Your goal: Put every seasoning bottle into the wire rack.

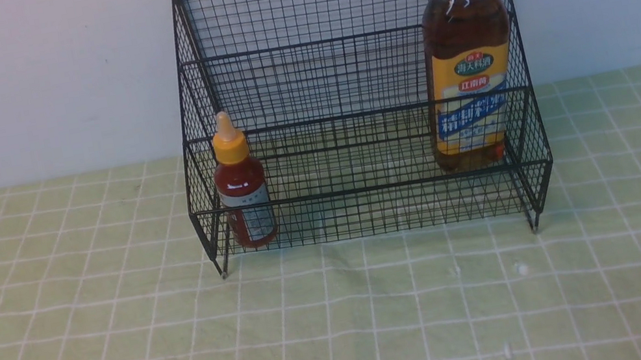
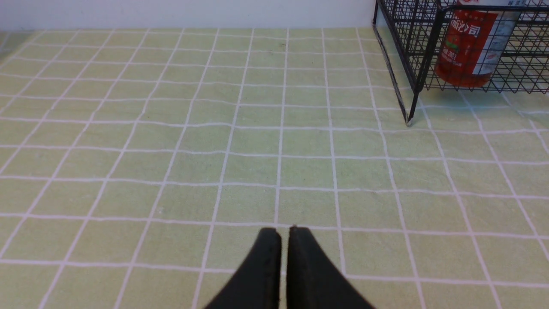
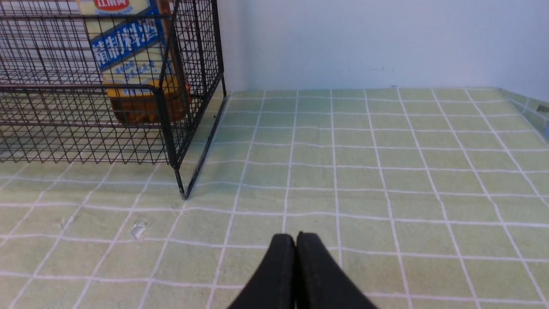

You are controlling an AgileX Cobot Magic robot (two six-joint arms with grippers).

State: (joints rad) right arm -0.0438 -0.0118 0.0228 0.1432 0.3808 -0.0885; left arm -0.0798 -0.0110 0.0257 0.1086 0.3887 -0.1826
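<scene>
Two seasoning bottles stand upright inside the black wire rack (image 1: 346, 103), and neither gripper holds anything. The left gripper (image 2: 284, 234) has its two dark fingers pressed nearly together, only a thin slit between them, hanging over bare green checked tablecloth (image 2: 171, 150). Ahead of it and off to its right side, well apart from the fingertips, is the rack's left front corner with its short foot on the cloth; just behind that corner's mesh sits the small red-sauce bottle (image 1: 240, 184), whose red body and white label show through the wires in the left wrist view (image 2: 469, 47). The right gripper (image 3: 296, 238) is likewise closed, its fingers touching along their length, empty, over the same cloth. Ahead of it and to its left side, also well apart, is the rack's right front corner and foot, and beyond the mesh there stands the tall bottle of brown liquid (image 1: 464, 49), its yellow and blue label plain in the right wrist view (image 3: 133, 56). In the front view the small bottle with its yellow pointed cap occupies the lower front tier at the rack's left end, while the tall bottle with its tan cap stands at the right end, its cap level with the top of the back panel. Several small white flecks (image 3: 138, 230) lie on the cloth between the right gripper and the rack. A pale wall (image 1: 13, 82) rises behind the rack.
</scene>
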